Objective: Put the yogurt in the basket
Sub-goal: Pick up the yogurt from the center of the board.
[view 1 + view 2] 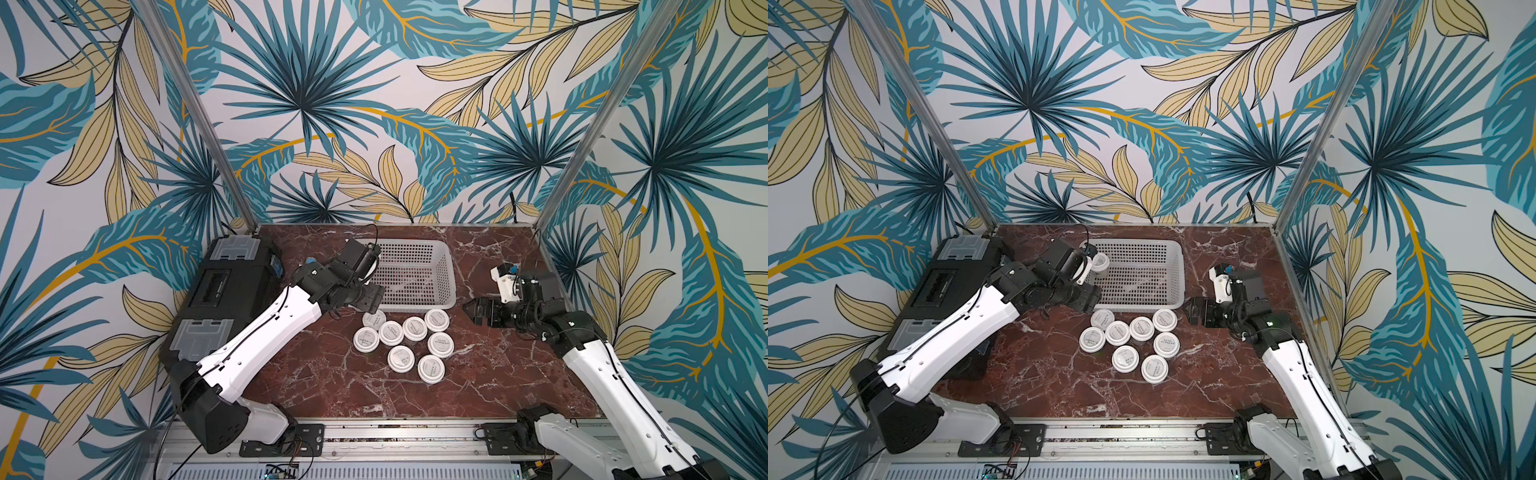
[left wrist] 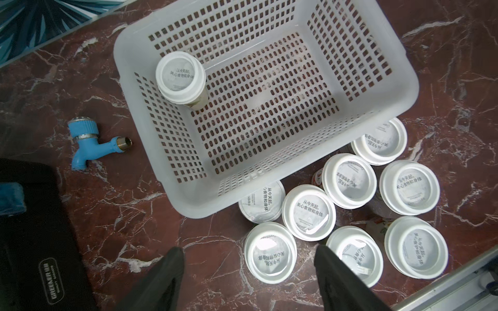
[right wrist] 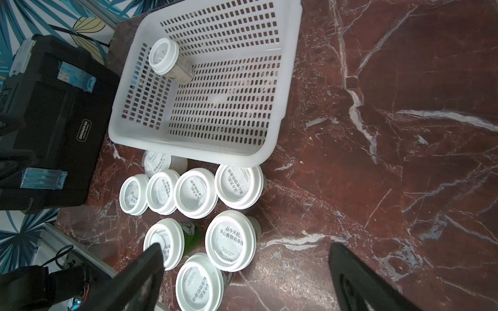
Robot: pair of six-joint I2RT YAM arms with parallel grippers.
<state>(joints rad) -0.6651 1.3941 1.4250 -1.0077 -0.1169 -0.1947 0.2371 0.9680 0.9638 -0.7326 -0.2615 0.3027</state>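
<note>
We are seeing left hand (image 2: 249,250) and right hand (image 3: 246,247) open, empty. Yogurt cups (image 2: 308,212) beside the basket (image 3: 188,152) are looking light, stiff, slick; we are favouring sides under lids.

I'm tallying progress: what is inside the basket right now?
One yogurt cup stands in a corner of the basket, lid up; the rest of its floor is bare. In a top view the left arm covers that corner.
</note>
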